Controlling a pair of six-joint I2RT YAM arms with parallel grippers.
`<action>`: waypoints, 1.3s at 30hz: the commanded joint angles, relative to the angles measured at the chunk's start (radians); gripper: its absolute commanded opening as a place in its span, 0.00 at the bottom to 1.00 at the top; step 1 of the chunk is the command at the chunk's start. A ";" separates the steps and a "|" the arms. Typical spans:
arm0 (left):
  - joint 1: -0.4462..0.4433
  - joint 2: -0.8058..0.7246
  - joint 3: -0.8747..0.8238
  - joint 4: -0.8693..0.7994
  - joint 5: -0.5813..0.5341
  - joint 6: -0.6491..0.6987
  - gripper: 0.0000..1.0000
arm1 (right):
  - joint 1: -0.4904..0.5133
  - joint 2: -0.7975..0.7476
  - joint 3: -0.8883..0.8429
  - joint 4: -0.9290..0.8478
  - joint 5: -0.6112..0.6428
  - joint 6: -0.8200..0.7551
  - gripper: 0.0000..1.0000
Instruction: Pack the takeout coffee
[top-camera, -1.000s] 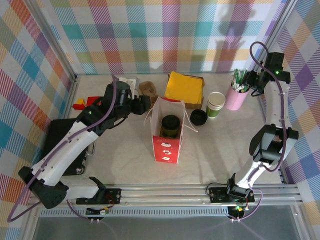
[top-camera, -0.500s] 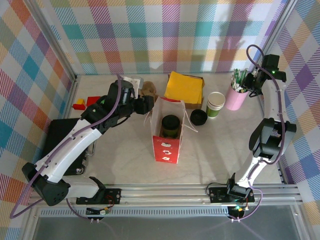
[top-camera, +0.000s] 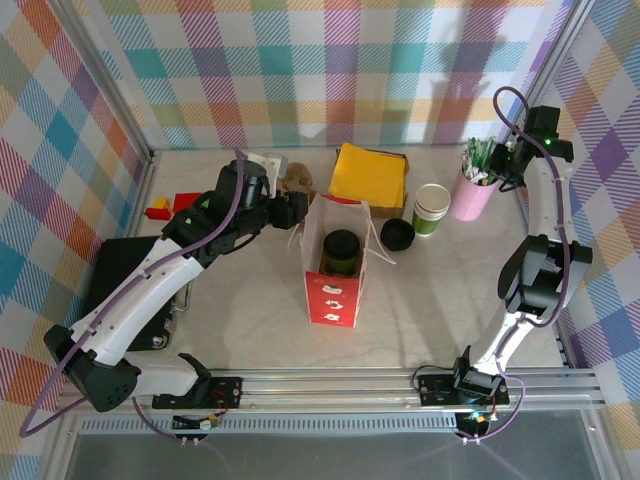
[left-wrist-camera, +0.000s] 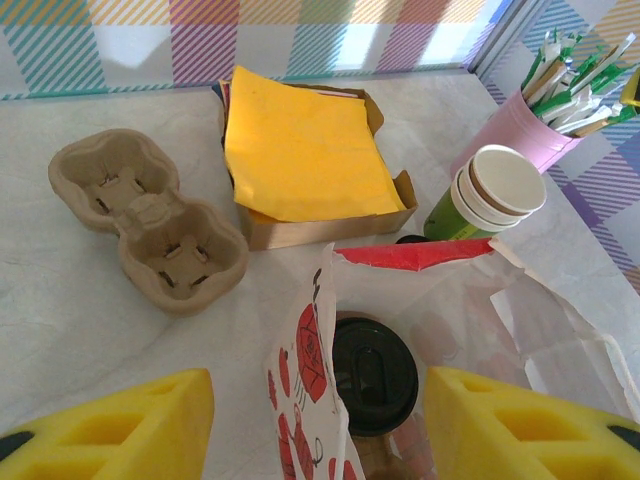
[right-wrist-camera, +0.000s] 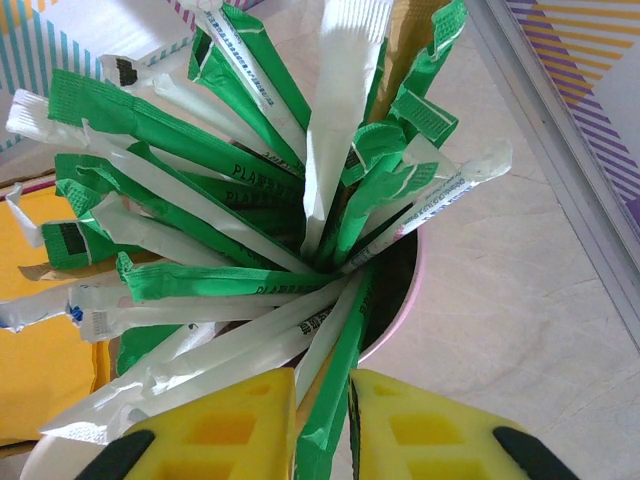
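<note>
- The takeout coffee (left-wrist-camera: 375, 372) is standing upright inside the red and white bag (top-camera: 330, 295). It is wearing its black lid, and it is sitting just ahead of the left pincer (left-wrist-camera: 318, 400) and a little below it.
- The left pincer is hanging over the bag's mouth with its yellow pads wide apart. It is holding nothing.
- The right pincer (right-wrist-camera: 322, 385) is reaching down into the pink cup (top-camera: 471, 198) of straws. Its pads are pinching one green straw (right-wrist-camera: 325, 440) between them.
- The coffee is sitting well away from the right pincer, off toward the other arm.
- More green cups (left-wrist-camera: 455, 215) are sitting nested on the bench (top-camera: 430, 300) next to the pink cup, and a loose black lid (top-camera: 397, 233) is lying beside them.
- I am guessing the coffee is light, with a thin paper wall that is going to squash under a hard squeeze. I cannot tell if any drink is in it.
- The lid is looking smooth and slippery, and pulling on it may pop it off, so it is a poor place to grab.
- I am thinking the best hold is a gentle one round the paper wall just under the lid, keeping the cup upright.
</note>
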 joint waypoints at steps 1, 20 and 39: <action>0.003 -0.007 0.010 -0.001 0.002 0.020 0.57 | -0.004 -0.003 0.030 -0.020 -0.008 -0.004 0.23; 0.002 -0.029 -0.008 0.000 0.023 0.002 0.57 | -0.004 -0.057 0.044 -0.058 -0.007 0.004 0.05; 0.002 -0.096 -0.027 -0.010 0.050 -0.030 0.57 | 0.023 -0.406 0.165 -0.262 -0.066 0.121 0.00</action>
